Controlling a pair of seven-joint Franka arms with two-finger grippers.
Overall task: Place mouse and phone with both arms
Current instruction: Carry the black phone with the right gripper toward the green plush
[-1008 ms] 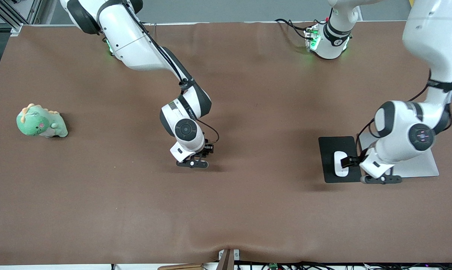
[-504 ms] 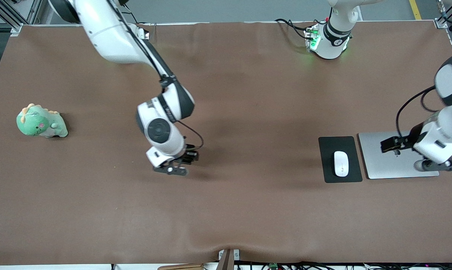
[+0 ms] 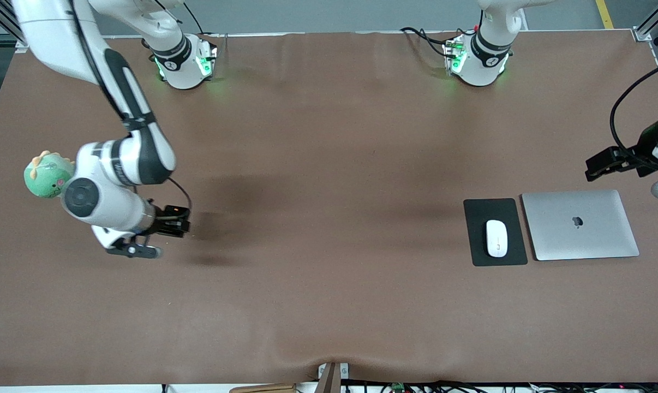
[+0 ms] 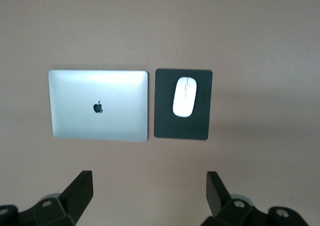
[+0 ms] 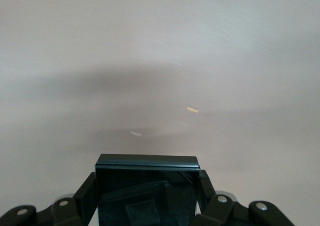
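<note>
Black phone (image 5: pixel 146 191) clamped between right gripper's (image 3: pixel 143 240) jaws.

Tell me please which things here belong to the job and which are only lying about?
Belong to the job:
- mouse, on the black pad
- phone, held in the right end effector
- left end effector, open, above the table's left-arm end

Only lying about:
- silver laptop, closed, beside the pad
- green dinosaur toy

White mouse (image 3: pixel 497 238) with thin centre line; black mouse pad (image 3: pixel 495 210); silver laptop (image 3: pixel 580 225); black glossy phone (image 5: pixel 146 193); green dinosaur toy (image 3: pixel 44 174); brown table (image 3: pixel 329 305).
</note>
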